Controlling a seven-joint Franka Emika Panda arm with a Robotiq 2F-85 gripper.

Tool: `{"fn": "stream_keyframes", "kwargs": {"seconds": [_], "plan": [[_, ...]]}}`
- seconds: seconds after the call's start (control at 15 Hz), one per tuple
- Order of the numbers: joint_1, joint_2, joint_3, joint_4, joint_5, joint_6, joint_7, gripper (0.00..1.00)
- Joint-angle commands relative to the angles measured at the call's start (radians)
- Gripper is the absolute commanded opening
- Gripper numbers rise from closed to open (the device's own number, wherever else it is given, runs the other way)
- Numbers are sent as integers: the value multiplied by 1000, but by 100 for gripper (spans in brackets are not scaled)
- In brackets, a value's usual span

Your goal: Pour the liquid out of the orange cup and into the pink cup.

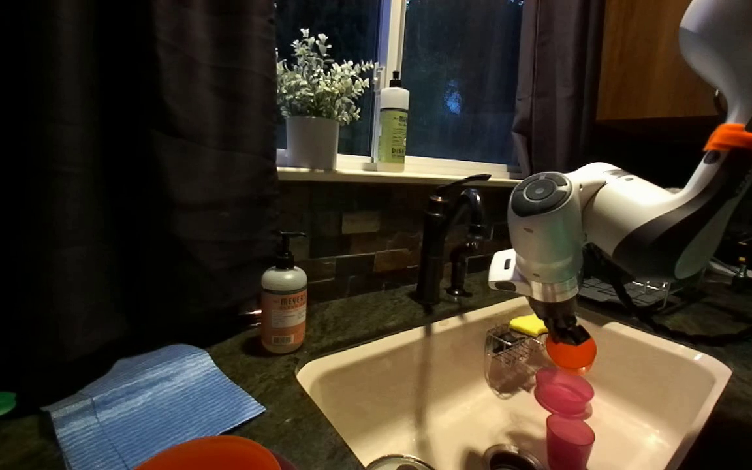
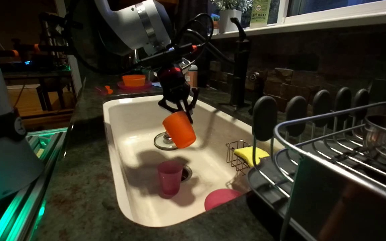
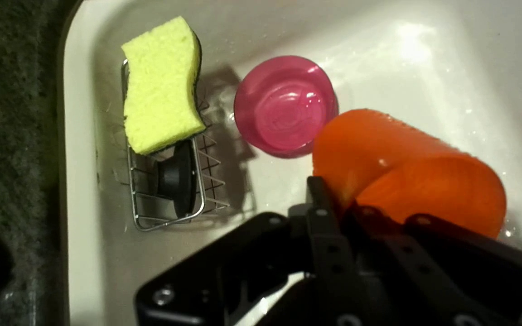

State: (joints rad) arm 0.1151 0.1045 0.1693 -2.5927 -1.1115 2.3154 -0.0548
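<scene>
My gripper (image 2: pixel 185 112) is shut on the wall of the orange cup (image 2: pixel 180 130) and holds it tilted above the sink, base toward the lower right in that exterior view. In the wrist view the gripper (image 3: pixel 335 203) has one finger outside the orange cup (image 3: pixel 379 145) and one by its mouth. I cannot see liquid in it. The pink cup (image 2: pixel 170 179) stands upright in the sink, below and apart from the orange cup; it also shows in an exterior view (image 1: pixel 570 440). I cannot make out this pink cup in the wrist view.
A pink round vessel, seemingly a bowl (image 3: pixel 287 106), sits near the sink's end. A wire caddy (image 2: pixel 238 160) with a yellow sponge (image 3: pixel 161 86) hangs at the wall. A faucet (image 1: pixel 438 248), dish rack (image 2: pixel 313 144), soap bottle (image 1: pixel 284 313) and glass lid (image 2: pixel 159 142) are around.
</scene>
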Motion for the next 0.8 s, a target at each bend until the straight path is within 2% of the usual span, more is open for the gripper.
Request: {"fn": "stream_keyframes", "kwargs": {"seconds": [0.0, 0.33, 0.53, 0.73], "plan": [[-15, -37, -30, -41, -26, 128, 35, 1], [-32, -28, -71, -43, -112, 269, 127, 1], [-60, -2, -101, -40, -203, 392, 189, 1], [-87, 27, -128, -38, -233, 486, 218, 1]]}}
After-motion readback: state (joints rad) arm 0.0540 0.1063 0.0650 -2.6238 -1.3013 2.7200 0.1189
